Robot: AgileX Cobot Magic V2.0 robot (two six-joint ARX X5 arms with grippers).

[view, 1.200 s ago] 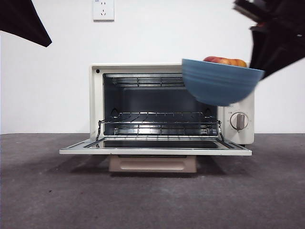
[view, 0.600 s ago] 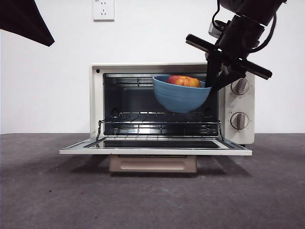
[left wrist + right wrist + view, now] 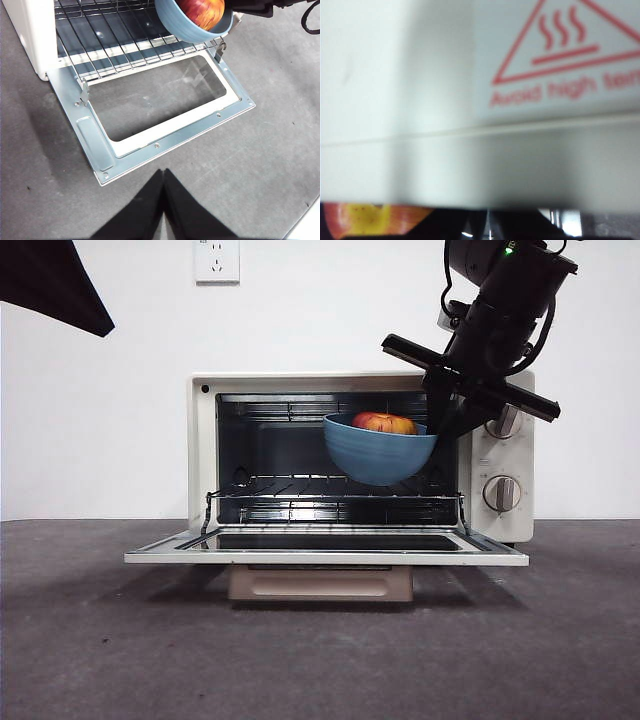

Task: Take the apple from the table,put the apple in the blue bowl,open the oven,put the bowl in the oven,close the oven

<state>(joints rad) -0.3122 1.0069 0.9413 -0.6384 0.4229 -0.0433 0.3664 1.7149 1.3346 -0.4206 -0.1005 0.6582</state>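
One apple [image 3: 385, 423] in one blue bowl [image 3: 378, 452], right tool [image 3: 437, 428] gripping rim.

"Avoid high tem…" on oven [image 3: 555, 90]

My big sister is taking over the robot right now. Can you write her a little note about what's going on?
Right gripper: holds the blue bowl by its rim, just above the wire rack in the oven mouth, not set down yet.
Left gripper: shut, holding nothing, waiting above the table in front of the open door.
Apple: sits in the bowl.
Done: apple in bowl, oven opened.
Left: put the bowl down on the rack, let go, pull the arm out, close the door.
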